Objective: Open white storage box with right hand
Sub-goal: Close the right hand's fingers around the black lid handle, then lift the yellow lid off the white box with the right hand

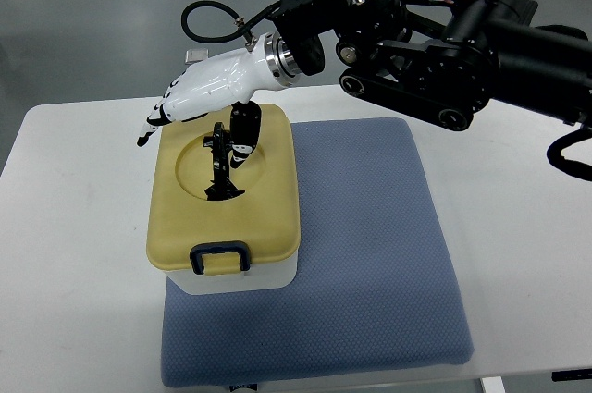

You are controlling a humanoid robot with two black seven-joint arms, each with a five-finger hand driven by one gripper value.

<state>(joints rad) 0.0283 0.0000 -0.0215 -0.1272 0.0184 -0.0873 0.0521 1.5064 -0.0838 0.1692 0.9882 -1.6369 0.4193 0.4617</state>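
Nearest the camera is the front edge of the blue mat (370, 254), lying on the white table (74, 227). The white storage box (236, 277) sits on the mat's left part, overhanging its left edge a bit. Only a strip of white wall shows under the yellow lid (180, 199). A dark blue latch (220, 256) sits at the near edge of the lid, closed down over the rim as far as I can tell. The box's long axis runs near to far, the latch end toward the camera.

Middle of the lid: a round recess with a black handle (222, 166) in it, standing up or tilted, hard to tell which.

Farther back, the right hand (205, 88) hangs over the far edge of the lid, its arm (444, 51) coming in from the right edge. White palm shell faces up; fingertips (148, 129) point left and down, just past the lid's far-left corner. The fingers look loosely extended, holding nothing. A dark thumb (244, 129) drops toward the handle, close to it; contact cannot be confirmed.

So the box lies directly below and nearward of the hand. The latch is at the opposite end from the fingers, so the hand likely needs to come nearer to reach it, or work the handle under the thumb.

Left hand is not visible.
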